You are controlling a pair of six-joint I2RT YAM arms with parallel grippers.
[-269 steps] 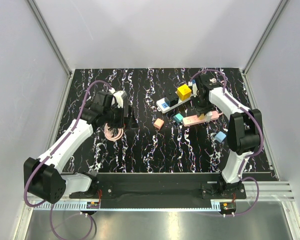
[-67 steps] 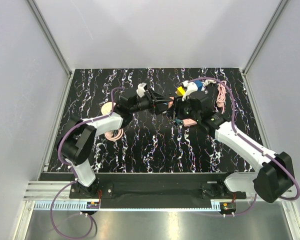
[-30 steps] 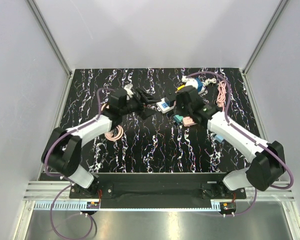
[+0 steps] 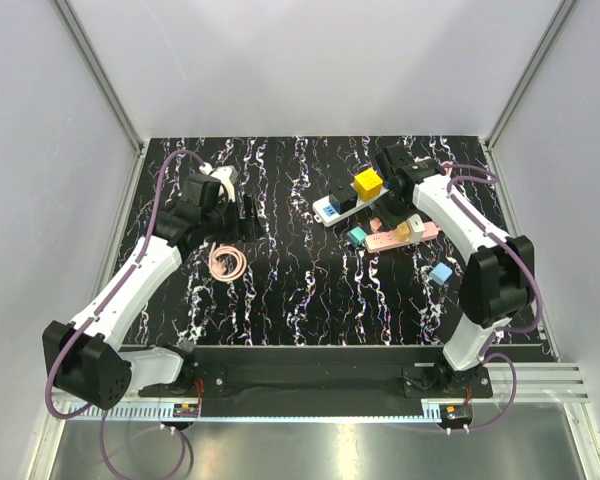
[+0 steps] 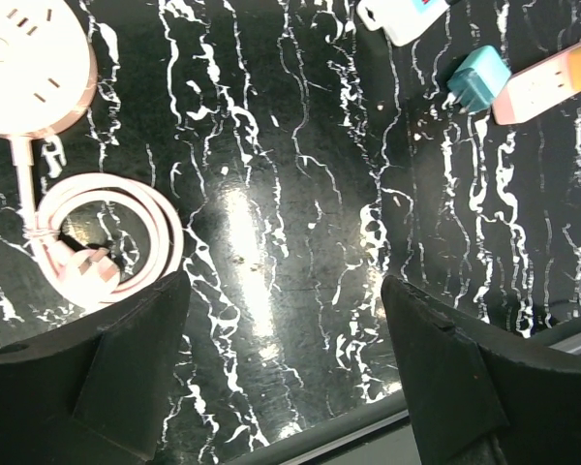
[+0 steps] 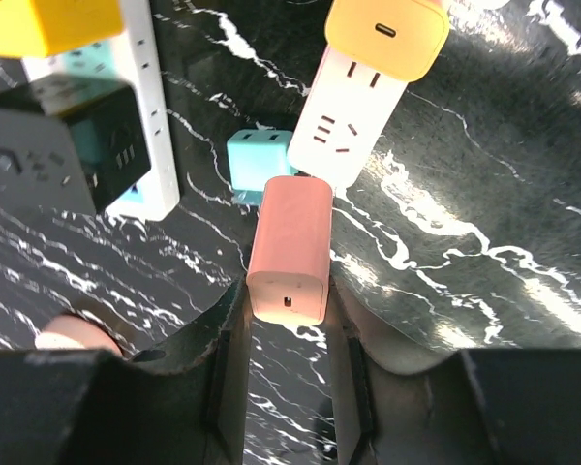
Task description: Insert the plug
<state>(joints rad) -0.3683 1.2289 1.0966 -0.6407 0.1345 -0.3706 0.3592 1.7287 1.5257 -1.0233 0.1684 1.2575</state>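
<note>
My right gripper point(image 6: 289, 291) is shut on a salmon-pink plug point(image 6: 290, 254), one finger on each long side. The plug's far end sits at the near end of a pale pink power strip point(image 6: 347, 121), which carries an orange charger point(image 6: 387, 34). Its prongs are hidden. In the top view the plug point(image 4: 377, 222) hangs beside that strip point(image 4: 420, 235), under my right gripper point(image 4: 385, 205). My left gripper point(image 5: 283, 286) is open and empty above bare tabletop, at the left of the top view point(image 4: 240, 212).
A white power strip point(image 4: 335, 210) holds a yellow cube point(image 4: 368, 183) and a black adapter point(image 6: 53, 155). A teal plug point(image 6: 255, 165) lies by the pink strip and a blue one point(image 4: 440, 273) nearer the front. A round pink socket point(image 5: 34, 58) with a coiled cord point(image 4: 227, 262) lies at the left.
The left arm has drawn back to the left, away from the centre, its jaws a little narrower. The right arm has risen and turned, carrying the pink plug to the pink strip.
</note>
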